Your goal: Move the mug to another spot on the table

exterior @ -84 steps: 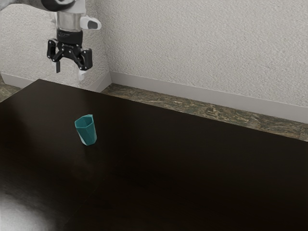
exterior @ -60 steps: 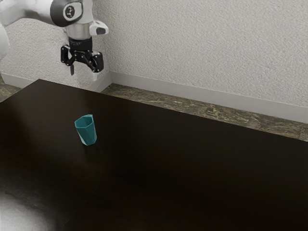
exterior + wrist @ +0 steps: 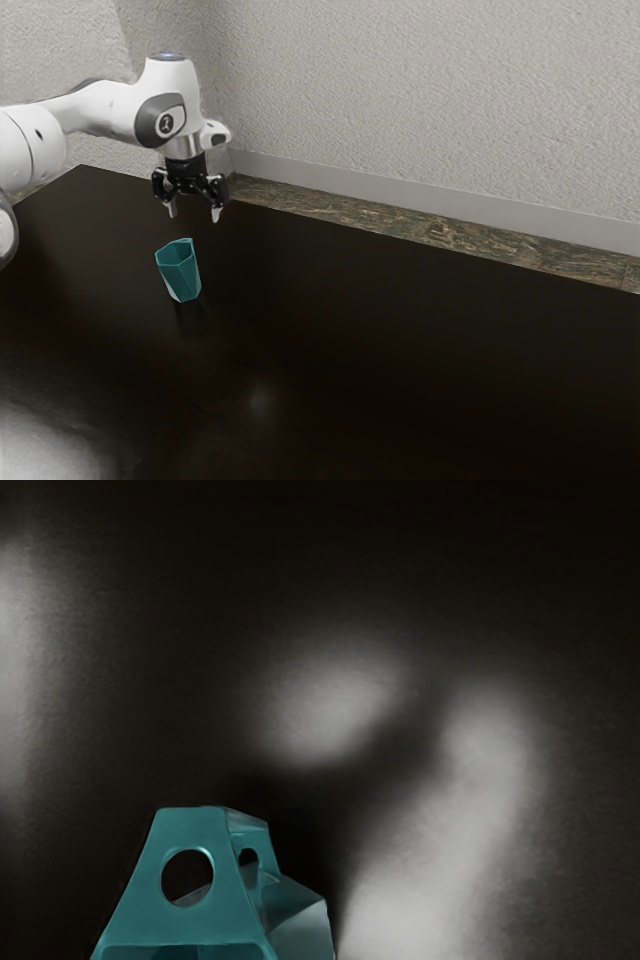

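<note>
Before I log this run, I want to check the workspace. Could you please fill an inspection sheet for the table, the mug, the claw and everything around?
Surface: dark glossy table, with pale light reflections on it.
Job's things: one teal faceted mug, upright on the table toward the exterior view's left; the wrist view shows it just under the hand.
Clutter: nothing seen.
Grippers: black claw open, pointing down, above the mug and apart from it; nothing between its fingers. It is carried by a white arm.
Cables: nothing seen.
Surroundings: white textured wall, pale baseboard, stone-patterned floor behind the table.
</note>
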Tool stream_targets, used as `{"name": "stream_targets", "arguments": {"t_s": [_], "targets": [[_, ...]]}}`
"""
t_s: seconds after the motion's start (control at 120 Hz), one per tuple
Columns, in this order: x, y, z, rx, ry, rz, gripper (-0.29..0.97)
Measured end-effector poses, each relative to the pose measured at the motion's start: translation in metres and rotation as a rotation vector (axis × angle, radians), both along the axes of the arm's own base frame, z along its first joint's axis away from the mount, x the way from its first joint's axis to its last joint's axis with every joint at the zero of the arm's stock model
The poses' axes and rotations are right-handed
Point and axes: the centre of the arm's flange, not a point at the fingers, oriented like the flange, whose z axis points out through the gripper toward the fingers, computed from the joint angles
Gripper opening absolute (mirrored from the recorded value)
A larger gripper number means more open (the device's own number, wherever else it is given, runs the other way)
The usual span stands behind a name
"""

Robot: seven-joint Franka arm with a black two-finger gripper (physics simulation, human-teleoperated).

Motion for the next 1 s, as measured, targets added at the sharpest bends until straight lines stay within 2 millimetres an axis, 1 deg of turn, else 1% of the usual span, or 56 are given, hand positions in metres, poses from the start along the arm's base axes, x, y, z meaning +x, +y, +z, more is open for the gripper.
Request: {"name": "stream_targets", "arguments": {"t_s": [0.092,0.167,0.342,0.433,0.525,0.692,0.792,0.858,1.0], "targets": [[-0.003,0.029,-0.026,-0.014,0.021,0.045,0.68],[-0.005,0.041,-0.042,-0.028,0.033,0.066,0.68],[-0.007,0.051,-0.073,-0.057,0.06,0.087,0.67],[-0.006,0.049,-0.087,-0.08,0.072,0.087,0.66],[-0.006,0.048,-0.092,-0.09,0.076,0.087,0.62],[-0.008,0.049,-0.094,-0.09,0.097,0.091,0.46],[-0.01,0.049,-0.096,-0.091,0.107,0.092,0.39],[-0.01,0.05,-0.099,-0.094,0.115,0.095,0.37],[-0.012,0.053,-0.108,-0.101,0.127,0.101,0.39]]}}
